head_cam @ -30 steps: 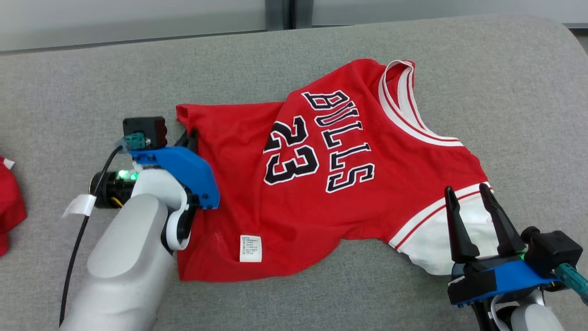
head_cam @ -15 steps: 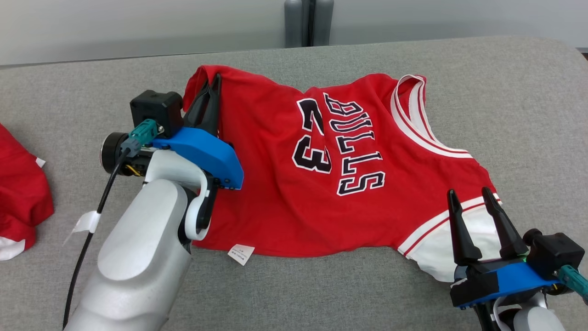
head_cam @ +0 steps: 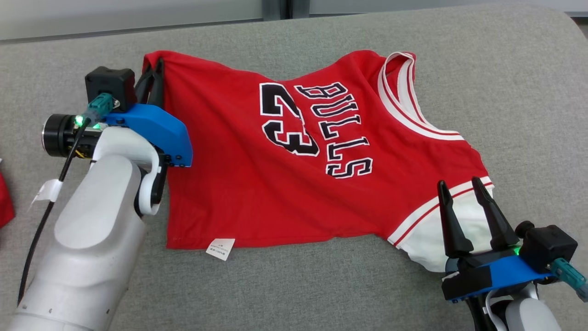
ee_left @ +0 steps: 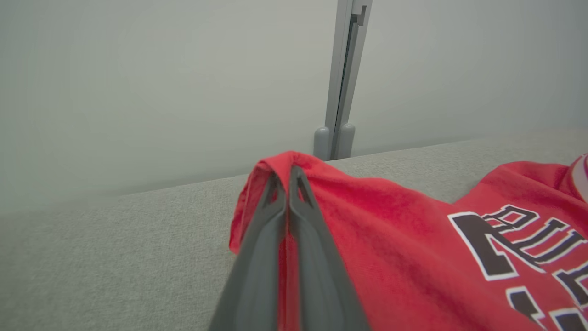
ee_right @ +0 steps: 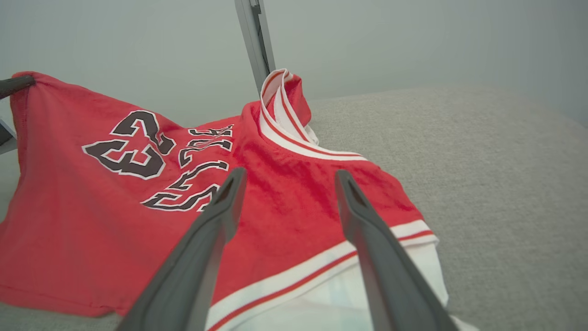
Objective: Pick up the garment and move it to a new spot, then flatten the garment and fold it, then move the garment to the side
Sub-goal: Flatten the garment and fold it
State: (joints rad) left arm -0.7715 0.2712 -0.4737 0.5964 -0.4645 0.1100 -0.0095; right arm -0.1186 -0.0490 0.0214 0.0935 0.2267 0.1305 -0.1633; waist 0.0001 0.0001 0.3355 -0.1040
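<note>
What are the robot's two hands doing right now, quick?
Left gripper: shut on a corner of the red cloth basketball jersey.
Right gripper: open, holding nothing.

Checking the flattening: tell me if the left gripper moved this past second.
Yes: the left gripper, shut on the jersey, went farther left of the wall post, toward the far edge.
</note>
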